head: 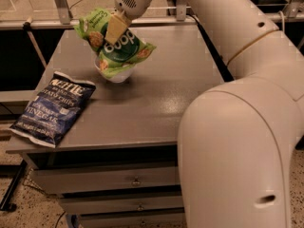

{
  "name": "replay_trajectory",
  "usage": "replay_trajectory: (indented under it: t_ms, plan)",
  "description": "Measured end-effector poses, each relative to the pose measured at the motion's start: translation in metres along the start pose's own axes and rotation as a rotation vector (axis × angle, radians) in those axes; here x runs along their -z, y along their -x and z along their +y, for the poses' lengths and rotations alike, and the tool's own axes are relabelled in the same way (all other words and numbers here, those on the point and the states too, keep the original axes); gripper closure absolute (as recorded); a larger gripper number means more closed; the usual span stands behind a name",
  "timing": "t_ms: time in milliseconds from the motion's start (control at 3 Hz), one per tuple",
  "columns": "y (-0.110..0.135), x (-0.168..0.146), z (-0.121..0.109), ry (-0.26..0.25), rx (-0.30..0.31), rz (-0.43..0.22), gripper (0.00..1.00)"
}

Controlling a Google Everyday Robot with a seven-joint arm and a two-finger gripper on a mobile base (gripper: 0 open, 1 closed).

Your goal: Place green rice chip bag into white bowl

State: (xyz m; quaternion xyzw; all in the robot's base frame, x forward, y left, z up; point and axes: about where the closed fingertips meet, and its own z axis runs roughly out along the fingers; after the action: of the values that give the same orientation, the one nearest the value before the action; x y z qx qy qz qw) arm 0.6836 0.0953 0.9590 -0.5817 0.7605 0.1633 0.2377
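Note:
The green rice chip bag (pixel 124 55) is upside down and tilted, with its lower end resting in the white bowl (pixel 115 75) on the far left part of the grey table (pixel 161 94). My gripper (pixel 115 28) comes down from above and is shut on the upper part of the bag. One beige finger (pixel 117 26) lies across the front of the bag; the other is hidden behind it. Most of the bowl is covered by the bag; only its front rim and wall show.
A dark blue Kettle chip bag (pixel 53 108) lies at the table's front left corner, overhanging the edge. My large white arm (pixel 237 127) fills the right side. Drawers (pixel 104 179) sit under the table. A metal rail (pixel 61 20) runs behind.

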Motion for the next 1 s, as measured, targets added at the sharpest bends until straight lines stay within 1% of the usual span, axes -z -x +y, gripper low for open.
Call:
replay_trajectory:
  t_ms: [333,667,1000]
  plan:
    - [-0.0007,0.0036,0.0043,0.016,0.004,0.030,1.00]
    - [-0.0048,0.0058,0.0087,0.024,-0.002,0.078,1.00]
    - [-0.0068,0.0073,0.0080,0.019,-0.010,0.114,1.00]
